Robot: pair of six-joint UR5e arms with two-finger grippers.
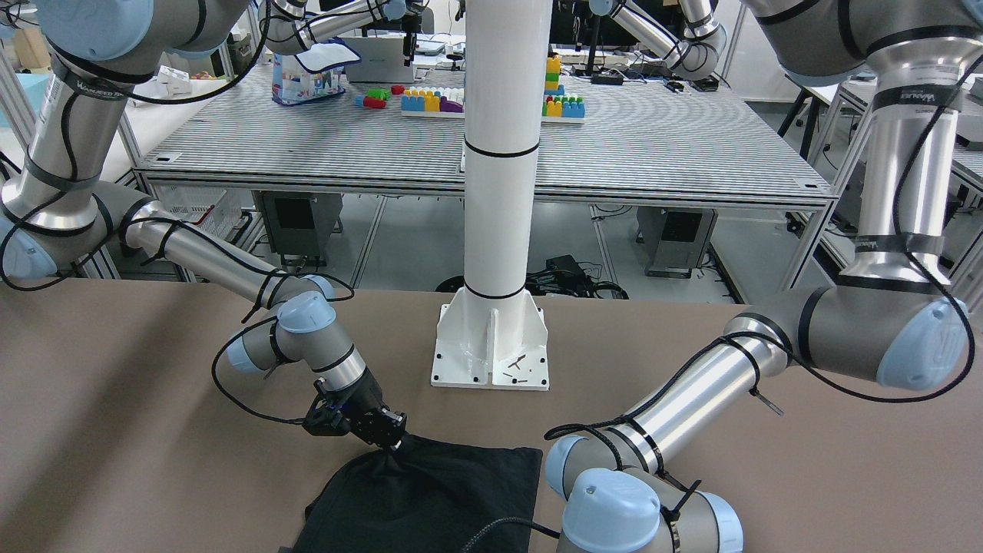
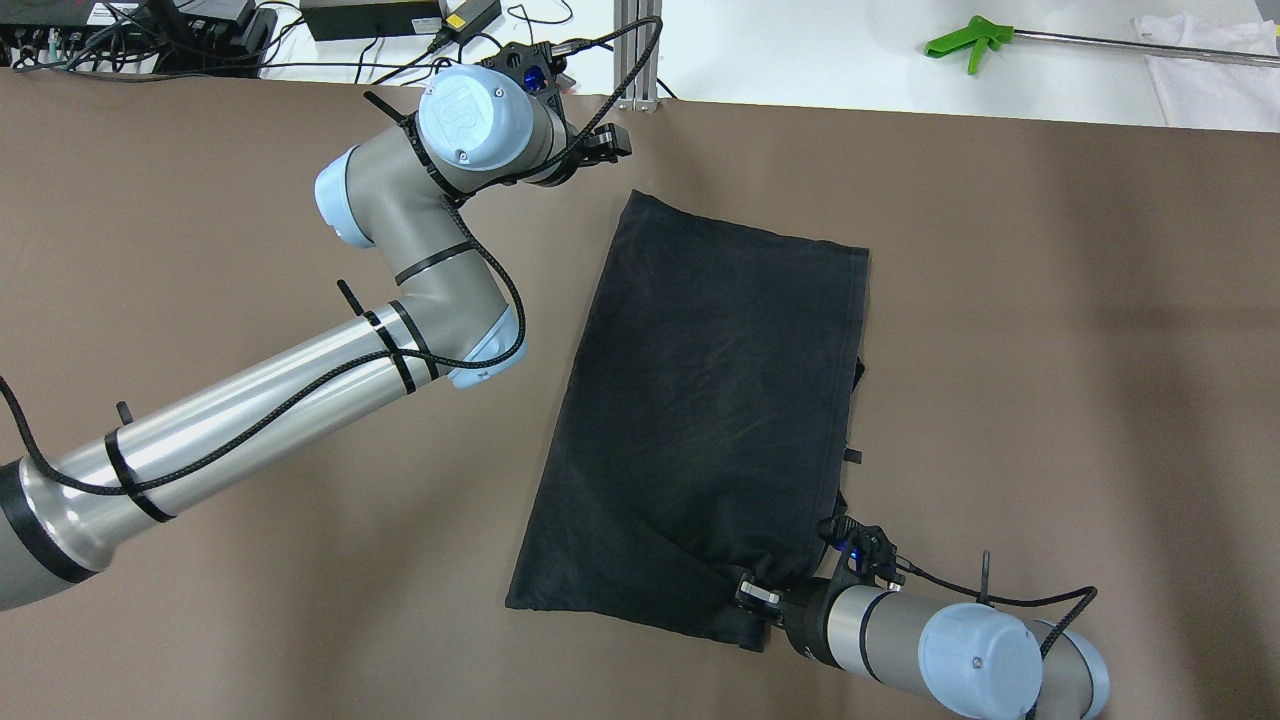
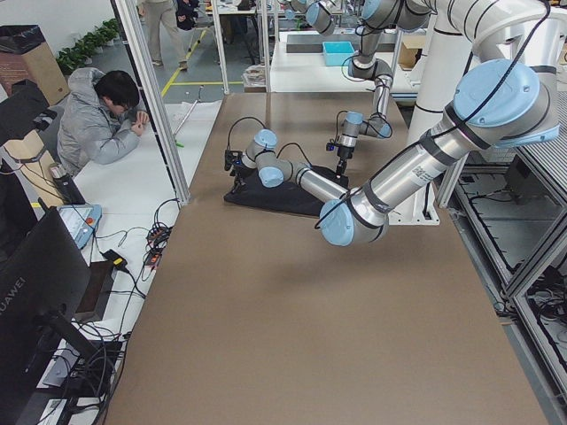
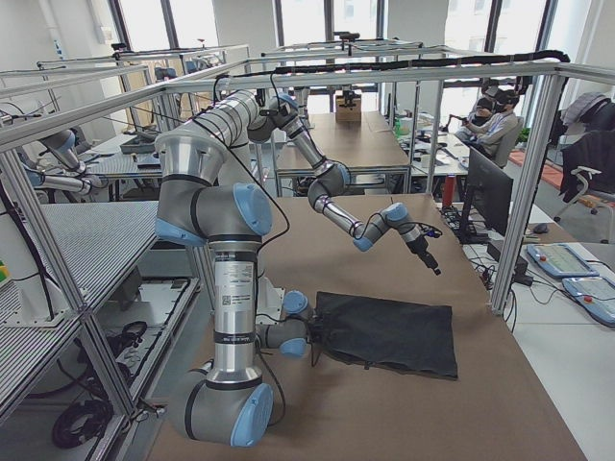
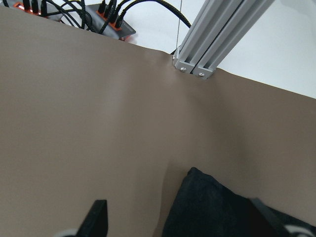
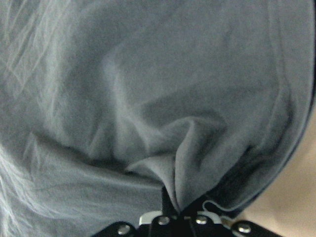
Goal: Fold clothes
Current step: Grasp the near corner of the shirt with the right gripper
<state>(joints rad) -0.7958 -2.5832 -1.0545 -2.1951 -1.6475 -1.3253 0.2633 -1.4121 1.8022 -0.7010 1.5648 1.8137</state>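
- My left gripper (image 2: 608, 145) hovers off the cloth, at about 11 o'clock from the garment's middle in the overhead view. In the left wrist view its fingers (image 5: 97, 219) are spread wide with nothing between them.
- The black garment (image 2: 710, 400) lies flat on the brown table (image 2: 200, 200), a rough rectangle set askew. Its far corner (image 5: 197, 178) points toward 11 o'clock, just short of my spread left jaws.
- My right gripper (image 2: 755, 598) sits low at the garment's 5 o'clock corner. Its jaws are clamped on a pinch of black fabric, which bunches into creases there in the right wrist view.
- I judge this to be the grasping step before a fold: one corner is held and the other is not yet taken.
- Next, my left arm should drop onto the 11 o'clock corner and close on a single edge. Thin cloth slips easily, so I would bite deep enough before lifting either hand.
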